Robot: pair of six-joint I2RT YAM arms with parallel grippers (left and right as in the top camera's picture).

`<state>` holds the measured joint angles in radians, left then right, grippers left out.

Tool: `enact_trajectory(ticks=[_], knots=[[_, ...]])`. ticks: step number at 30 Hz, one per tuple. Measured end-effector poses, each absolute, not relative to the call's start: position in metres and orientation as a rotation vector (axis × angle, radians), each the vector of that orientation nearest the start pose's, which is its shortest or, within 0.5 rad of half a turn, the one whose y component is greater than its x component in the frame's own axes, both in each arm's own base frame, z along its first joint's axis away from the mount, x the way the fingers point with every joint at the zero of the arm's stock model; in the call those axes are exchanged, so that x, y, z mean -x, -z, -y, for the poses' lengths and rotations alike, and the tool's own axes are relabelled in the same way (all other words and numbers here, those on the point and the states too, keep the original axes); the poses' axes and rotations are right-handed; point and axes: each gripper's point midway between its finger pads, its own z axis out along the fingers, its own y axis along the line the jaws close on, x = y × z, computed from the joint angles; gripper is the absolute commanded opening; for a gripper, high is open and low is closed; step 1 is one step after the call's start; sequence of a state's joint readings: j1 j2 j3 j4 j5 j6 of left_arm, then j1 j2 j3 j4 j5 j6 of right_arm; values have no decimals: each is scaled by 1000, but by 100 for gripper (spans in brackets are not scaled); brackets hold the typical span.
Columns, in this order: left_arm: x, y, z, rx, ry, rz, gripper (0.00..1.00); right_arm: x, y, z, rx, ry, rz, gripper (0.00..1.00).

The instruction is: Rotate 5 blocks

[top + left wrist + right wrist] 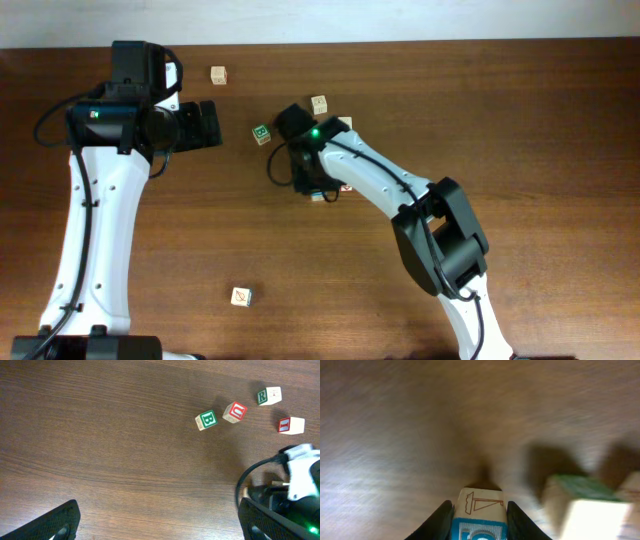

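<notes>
Fingers [442, 519] of the right gripper [479, 516] pinch a blue-faced block [480, 501] with a sailboat drawing on its side, one pad against each side. A blurred green-sided block [580, 491] sits just ahead to their right. The left gripper [157, 520] stands wide with nothing between its fingers. Well ahead, toward the right finger, lie the green B block [206, 420], red U block [235, 412], green R block [269, 395] and red I block [291, 425], apart from one another.

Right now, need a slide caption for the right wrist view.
Right gripper pinches a blue-faced block; a green-sided block sits blurred beside it.

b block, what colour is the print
Green print on the B block; clearest in the left wrist view.
</notes>
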<state>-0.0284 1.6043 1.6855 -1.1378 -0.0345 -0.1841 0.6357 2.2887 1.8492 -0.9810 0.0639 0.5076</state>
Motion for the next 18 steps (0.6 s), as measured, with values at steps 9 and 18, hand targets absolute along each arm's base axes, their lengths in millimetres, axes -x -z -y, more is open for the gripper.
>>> enact_trajectory(ticks=[9,18], knots=[[-389,-243,5,216,28,-2618,99,-408,-21,-248,172,30,-2956,56],[-389,-243,5,216,28,-2618,99,-383,-65,-297,268,-306,-3057,57]])
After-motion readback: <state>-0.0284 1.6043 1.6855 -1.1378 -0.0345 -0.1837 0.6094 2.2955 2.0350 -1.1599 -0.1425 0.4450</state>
